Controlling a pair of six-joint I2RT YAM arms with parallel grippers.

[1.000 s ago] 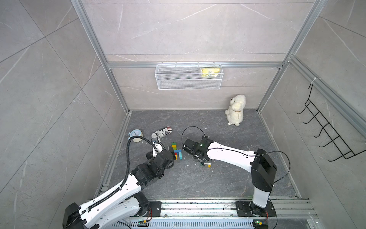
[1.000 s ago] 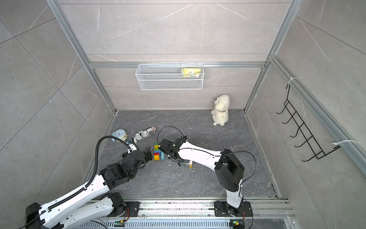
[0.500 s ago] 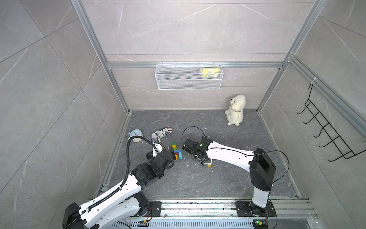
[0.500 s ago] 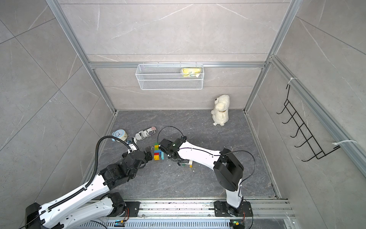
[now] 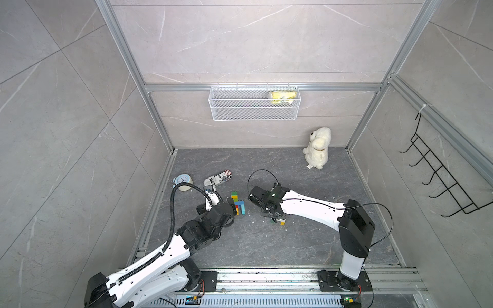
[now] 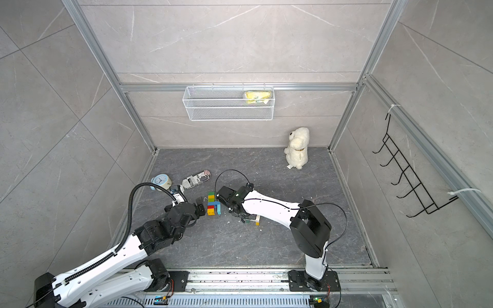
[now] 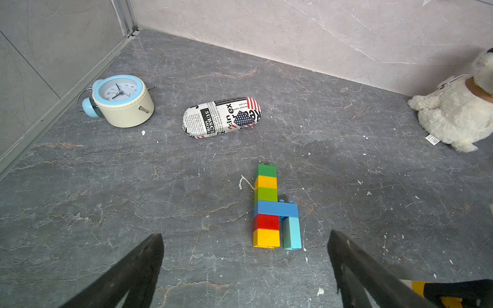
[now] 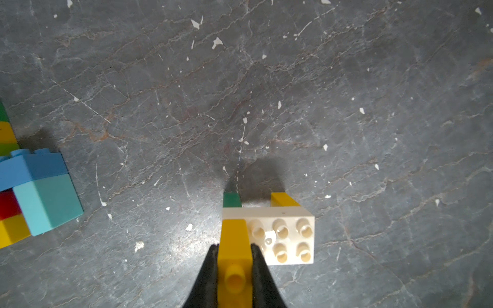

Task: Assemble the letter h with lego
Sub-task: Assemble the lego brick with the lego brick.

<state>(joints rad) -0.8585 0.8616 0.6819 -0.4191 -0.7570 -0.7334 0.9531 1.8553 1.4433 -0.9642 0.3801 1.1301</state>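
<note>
**Right wrist view: right gripper pinches a yellow brick**

Right wrist view, and the jaws are drawn in narrow, black fingers pressed to both sides of that yellow brick. It sits over one end of a white brick, whose other studs are bare. A green brick and a second yellow brick peek out beneath, just past the fingertips. Whether the held piece is pressed home, I can't tell. Off to one side of the hand lies the coloured stack.

Left wrist view now: the left gripper gapes wide, nothing in it. The coloured stack lies flat on the grey floor just ahead of the fingertips. It runs green, yellow, lime, a blue oblong, red, yellow in a line, with a light-blue brick under the blue one's free end. Farther out sits an alarm clock.

In both top views the left gripper is just beside the stack, the right gripper low over the white brick, and the stack lies between the two hands.
</note>
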